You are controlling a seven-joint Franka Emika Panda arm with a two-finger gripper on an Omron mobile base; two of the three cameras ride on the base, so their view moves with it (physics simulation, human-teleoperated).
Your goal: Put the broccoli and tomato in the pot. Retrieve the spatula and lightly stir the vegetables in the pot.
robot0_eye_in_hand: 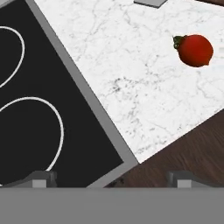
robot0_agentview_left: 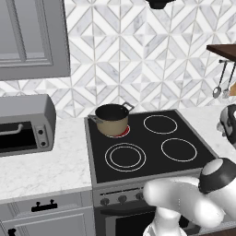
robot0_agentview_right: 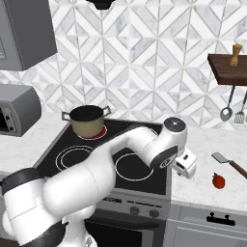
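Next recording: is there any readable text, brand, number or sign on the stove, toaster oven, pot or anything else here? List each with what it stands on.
No readable text in any view.
Stove knobs: plain, no numbers or marks legible.
Toaster oven: its two dials carry no legible labels.
Pot: no brand.
Tomato and spatula on the counter: no markings.
Burner rings: white circles only, not signs.

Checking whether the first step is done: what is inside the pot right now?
The pot sits on the back-left burner; its visible inside looks dark, but the near wall hides the bottom. The tomato lies on the counter, right of the stove.
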